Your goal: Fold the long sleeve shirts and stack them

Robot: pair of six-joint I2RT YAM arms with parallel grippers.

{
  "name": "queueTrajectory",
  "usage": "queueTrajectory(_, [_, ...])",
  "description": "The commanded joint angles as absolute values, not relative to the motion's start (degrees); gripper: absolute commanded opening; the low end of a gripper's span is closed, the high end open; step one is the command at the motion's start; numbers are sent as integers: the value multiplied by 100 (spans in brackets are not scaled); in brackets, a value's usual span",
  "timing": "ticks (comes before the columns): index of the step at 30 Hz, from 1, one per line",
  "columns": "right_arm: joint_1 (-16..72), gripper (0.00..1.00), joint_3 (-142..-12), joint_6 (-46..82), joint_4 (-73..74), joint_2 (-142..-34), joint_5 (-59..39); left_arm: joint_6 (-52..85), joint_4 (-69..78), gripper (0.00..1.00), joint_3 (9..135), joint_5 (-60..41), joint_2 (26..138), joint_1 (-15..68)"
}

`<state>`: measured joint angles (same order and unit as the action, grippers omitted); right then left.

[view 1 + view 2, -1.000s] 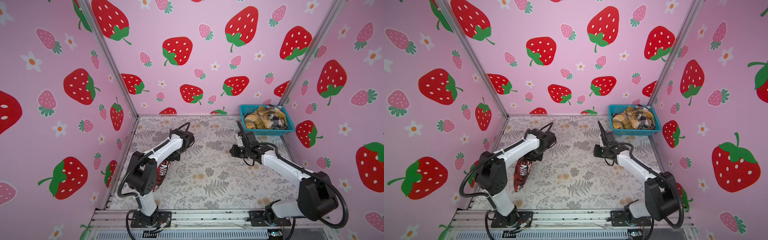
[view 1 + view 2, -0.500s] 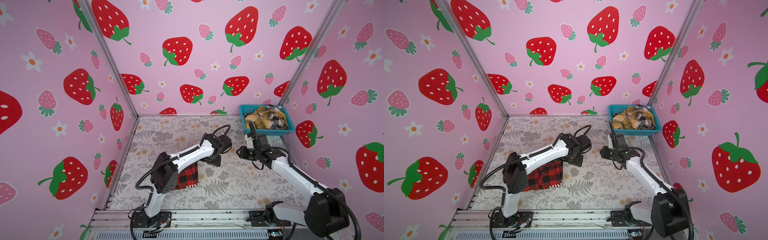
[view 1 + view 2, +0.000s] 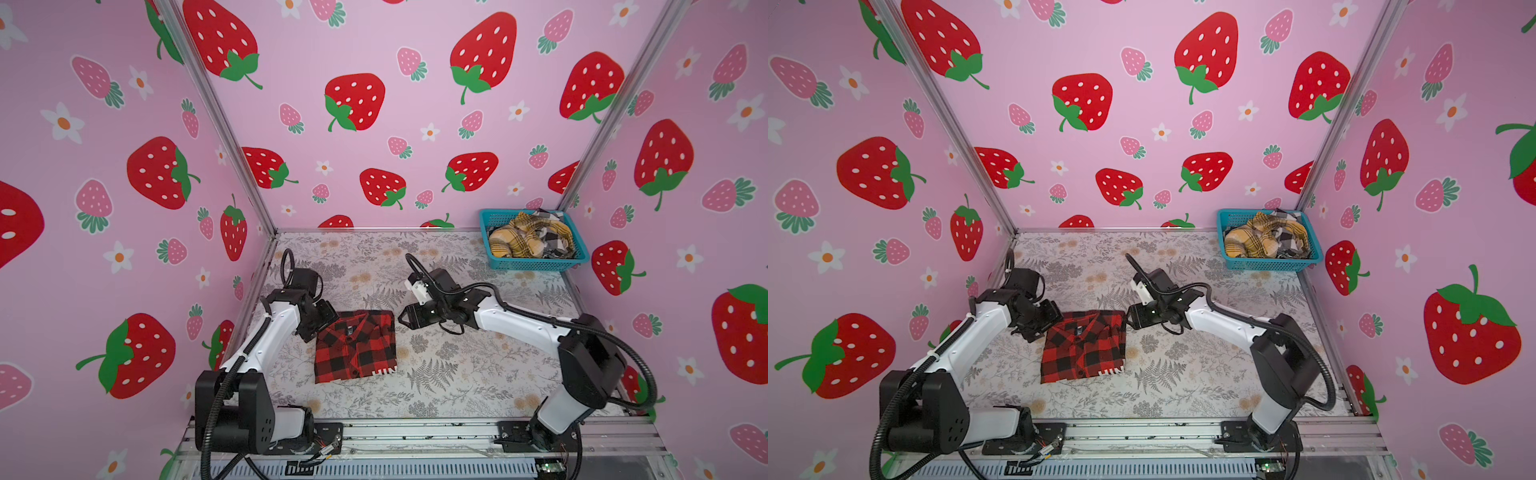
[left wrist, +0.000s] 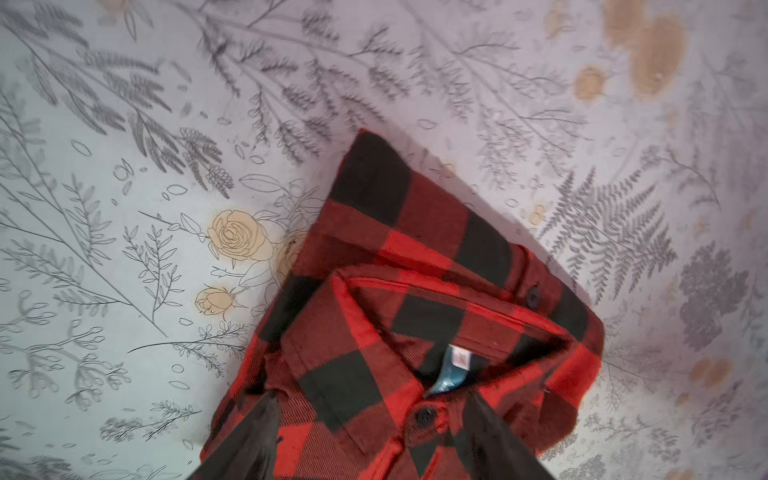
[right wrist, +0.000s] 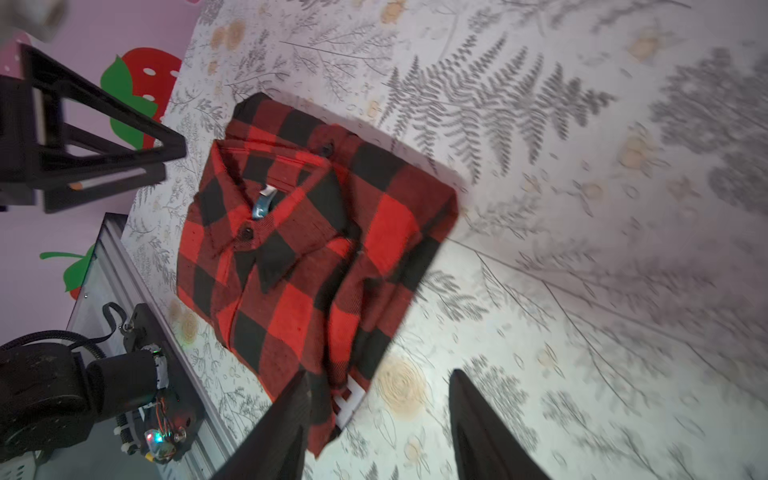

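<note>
A teal plastic basket [image 3: 536, 264] with perforated walls sits on the counter [image 3: 457, 374] in the far right corner, against the pink strawberry wall. It holds a crumpled heap of plaid cloth that rises above its rim: a yellow-and-brown plaid shirt [image 3: 517, 245] fills most of it, with a black-and-white plaid shirt [image 3: 555, 240] bunched at the right side. How many garments are in the heap cannot be told. Well apart from the basket, left of the counter's middle, 1 red-and-black checked shirt [image 3: 354, 347] lies folded into a neat rectangle, collar toward the back wall and buttoned. White block letters [image 3: 384, 371] show at its near right corner, and a white-and-teal neck label [image 4: 451, 368] sits inside the collar. The left hand [image 3: 321, 321] is at the shirt's far left corner; in its wrist view the 2 dark fingers [image 4: 253, 432] stand well apart over the collar area, with the cloth lying flat below them and nothing pinched. The right hand [image 3: 409, 318] is just beside the shirt's far right corner; its fingers [image 5: 286, 424] are also parted, 1 over the shirt's lettered edge and the other over bare counter, gripping nothing.
</note>
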<state>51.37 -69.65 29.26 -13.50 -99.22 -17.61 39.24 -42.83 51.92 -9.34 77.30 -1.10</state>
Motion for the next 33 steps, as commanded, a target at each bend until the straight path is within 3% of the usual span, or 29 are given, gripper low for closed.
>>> queueTrajectory(1, [5286,55,-7543,2636,-1271,-10538,-1880,3724,-3360,71,5027,-1927,7921,-556])
queueTrajectory(10, [5500,55,-9028,2548,-1545,-12152,-1964,3678,-2960,66,4808,-2186,8260,-780])
queueTrajectory(18, [5574,52,-9361,2646,-1631,-12610,-1989,3661,-2814,48,4899,-2412,8456,-757])
queueTrajectory(22, [5651,31,-9328,2741,-1634,-12502,-2013,3674,-2807,46,4942,-2480,8515,-673])
queueTrajectory(29, [5660,5,-8868,3002,-1482,-11730,-1632,3682,-2823,42,4947,-2554,8557,-589])
queueTrajectory(33, [5660,0,-8482,3206,-1447,-11192,-1276,3694,-2987,36,5143,-2593,8430,-485])
